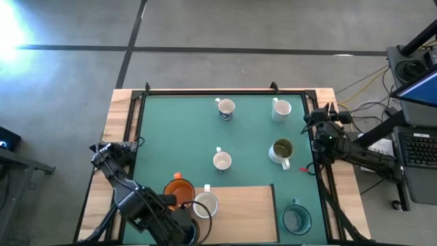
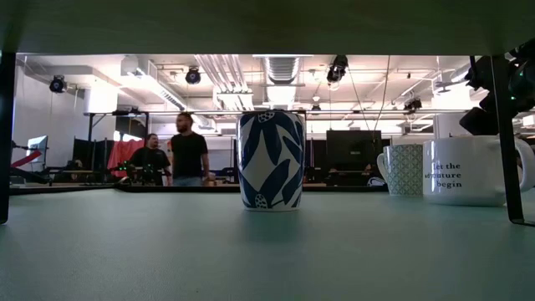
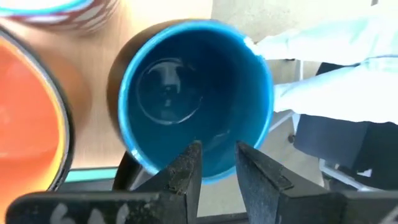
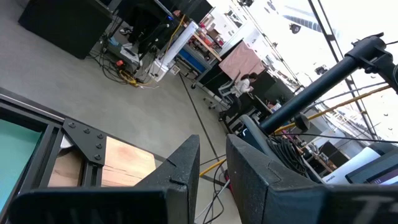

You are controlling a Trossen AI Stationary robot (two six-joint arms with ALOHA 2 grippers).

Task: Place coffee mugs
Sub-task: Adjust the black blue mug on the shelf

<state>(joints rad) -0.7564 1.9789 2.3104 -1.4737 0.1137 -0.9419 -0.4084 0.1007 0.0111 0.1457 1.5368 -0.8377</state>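
Observation:
The dark blue mug (image 3: 193, 93) fills the left wrist view, seen from above with its opening up, beside the orange mug (image 3: 28, 118). My left gripper (image 3: 219, 162) hangs over its near rim, fingers close together. From above, my left arm (image 1: 153, 212) hides that mug. The orange mug (image 1: 179, 190) and a white mug (image 1: 205, 205) stand at the wooden board's left end. On the green mat stand the teal mug (image 1: 295, 217), the olive-inside mug (image 1: 282, 150) and three white mugs (image 1: 222, 160). My right gripper (image 4: 213, 155) waits slightly open at the table's right edge (image 1: 315, 123). My left gripper comes from above over the dark blue mug's near rim (image 3: 217, 178), which shows in the narrow gap between the fingers. Both fingertips (image 3: 193, 152) stand in front of the mug's opening. Whether they touch the rim I cannot tell.
The wooden board (image 1: 239, 212) lies at the table's near edge, its right part bare. A black frame (image 1: 225, 91) borders the mat. Cables and a laptop (image 1: 416, 143) sit beyond the right edge. In the low view, two people (image 2: 188, 150) stand far back in the room.

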